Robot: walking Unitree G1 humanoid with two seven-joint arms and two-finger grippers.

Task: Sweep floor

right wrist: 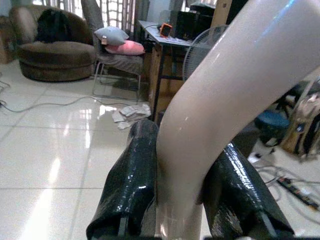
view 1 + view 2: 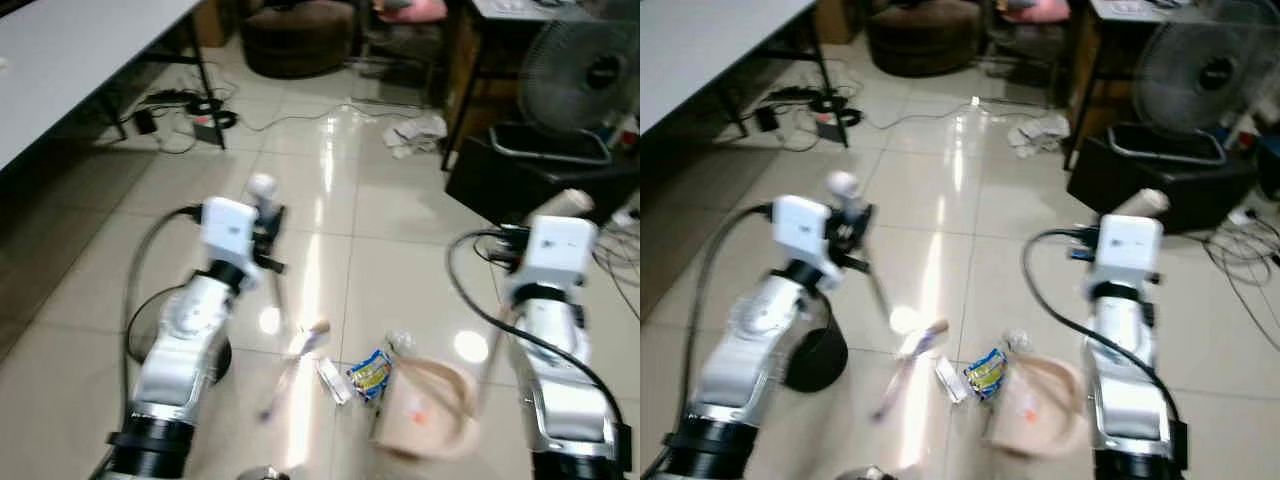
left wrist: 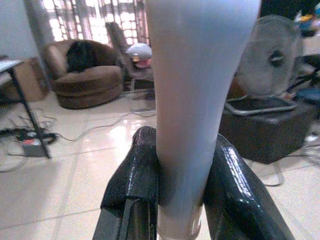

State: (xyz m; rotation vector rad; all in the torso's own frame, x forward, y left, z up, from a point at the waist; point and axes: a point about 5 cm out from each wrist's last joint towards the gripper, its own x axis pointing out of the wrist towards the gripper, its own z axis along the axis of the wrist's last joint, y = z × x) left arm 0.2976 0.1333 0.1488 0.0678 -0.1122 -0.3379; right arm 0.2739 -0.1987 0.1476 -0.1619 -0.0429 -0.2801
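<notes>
- Shiny floor tiles point(image 2: 390, 280) lie under both arms.
- Between the arms, low down, a tan dustpan point(image 2: 432, 405) sits beside a yellow wrapper point(image 2: 370, 374) and other small bits of trash.
- Left gripper point(image 3: 175, 200) squeezes the pale broom handle point(image 3: 192, 100).
- Right gripper point(image 1: 182, 200) squeezes the tan dustpan handle point(image 1: 225, 95).
- Far past the right gripper stands a fan point(image 2: 580, 85).
</notes>
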